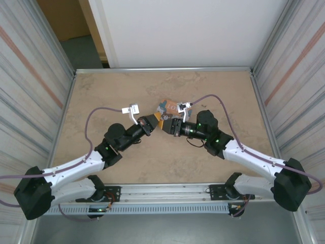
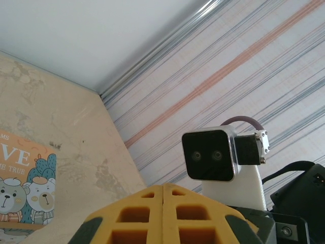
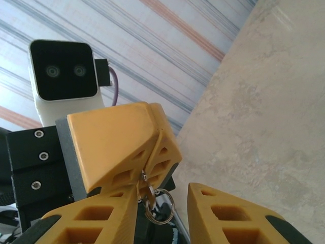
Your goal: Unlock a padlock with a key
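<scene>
Mid-table by the orange bear picture [image 1: 167, 108], we note the left gripper [image 3: 147, 170] pinched shut on the key [image 3: 147, 192], its ring [image 3: 161, 208] dangling in the half-open gap of the right gripper [image 3: 165, 190]; we cannot tell where the padlock sits, so we judge slow, square alignment wisest.

Fingers [image 3: 111, 147] matt plastic; key ring [image 3: 161, 206] shiny metal (table [image 3: 264, 101] matt).

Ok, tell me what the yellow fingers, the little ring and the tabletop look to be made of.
On the left gripper, the fingers: matte yellow plastic, probably printed, given the hollow cells. The ring on the key: thin shiny metal, with a silvery glint. The tabletop: smooth beige with marbled veining; stone or laminate, can't tell.
</scene>
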`<state>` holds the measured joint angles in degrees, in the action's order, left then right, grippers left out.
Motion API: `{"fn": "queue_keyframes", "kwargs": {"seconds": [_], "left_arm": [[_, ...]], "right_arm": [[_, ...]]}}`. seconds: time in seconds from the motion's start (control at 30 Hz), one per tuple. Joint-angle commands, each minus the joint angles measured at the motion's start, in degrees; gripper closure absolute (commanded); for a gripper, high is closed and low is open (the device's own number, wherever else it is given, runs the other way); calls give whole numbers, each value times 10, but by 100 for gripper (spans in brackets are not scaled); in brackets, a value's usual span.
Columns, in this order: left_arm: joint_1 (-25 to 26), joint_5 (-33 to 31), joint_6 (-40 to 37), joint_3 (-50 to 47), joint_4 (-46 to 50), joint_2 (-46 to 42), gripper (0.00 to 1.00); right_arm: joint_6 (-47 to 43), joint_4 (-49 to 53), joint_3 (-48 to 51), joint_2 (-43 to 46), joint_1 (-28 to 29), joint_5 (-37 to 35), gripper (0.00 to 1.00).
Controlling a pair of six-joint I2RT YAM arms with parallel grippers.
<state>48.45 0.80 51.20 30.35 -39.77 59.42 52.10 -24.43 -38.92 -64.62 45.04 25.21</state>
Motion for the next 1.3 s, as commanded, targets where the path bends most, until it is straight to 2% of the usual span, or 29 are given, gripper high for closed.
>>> {"fn": "queue_keyframes", "kwargs": {"seconds": [0.0,0.33,0.83,1.0,1.1,1.27], "left_arm": [[-1,-5,4,-2,-26,-1,100],[-1,-4,8,-3,-32,2,100],[-1,-24,23,-19,-44,-7,100],[-1,-31,27,-26,-40,-16,100],[-1,-34,25,-28,-37,-23,94],[-2,-44,12,-33,-2,-52,71]], "right_arm": [[4,-19,-23,-5,5,9,72],[12,-34,-24,-15,9,11,79],[1,7,-7,15,7,-17,100],[-4,25,-2,29,0,-23,100],[-15,48,-4,39,-7,-24,100],[-77,138,-21,59,-19,-22,100]]}}
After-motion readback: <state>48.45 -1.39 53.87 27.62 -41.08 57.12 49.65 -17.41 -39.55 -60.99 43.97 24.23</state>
